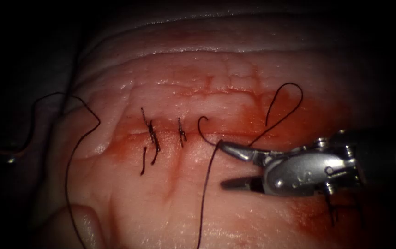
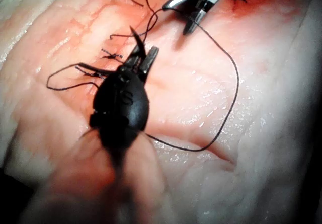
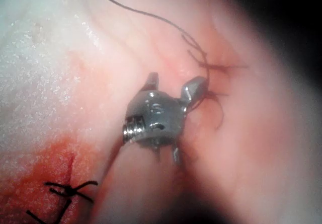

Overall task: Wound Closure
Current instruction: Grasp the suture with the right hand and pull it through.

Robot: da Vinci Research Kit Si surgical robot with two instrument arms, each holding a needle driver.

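Left tool [image 2: 143,56]: in the left wrist view its dark fingers [image 2: 151,57] stand slightly parted with the curved needle held between them, poised over the tissue [image 1: 184,78] near the stitches. In the endoscope view, farthest left, a slack run of thread [image 1: 71,152] loops over the tissue edge, free of both tools. Next along the cut [image 1: 170,133] sit two tied stitches [image 1: 152,134] with short cut ends [image 1: 143,161] below the first. Just right of the second stitch lies a curl of the thread [image 1: 201,130], a small dark hook. Its curve opens to the right and its lower end meets the upper finger of the right tool [image 1: 223,166]. Right tool: fingers [image 1: 235,151] wide open, gripping nothing. The thread passes at the upper fingertip, one leg dropping down the tissue and another rising into a loop [image 1: 286,94] over the red fluid [image 1: 318,115]. Judgement: the needle is in the left tool's fingers, so the left tool is plainly the nearer one to it.
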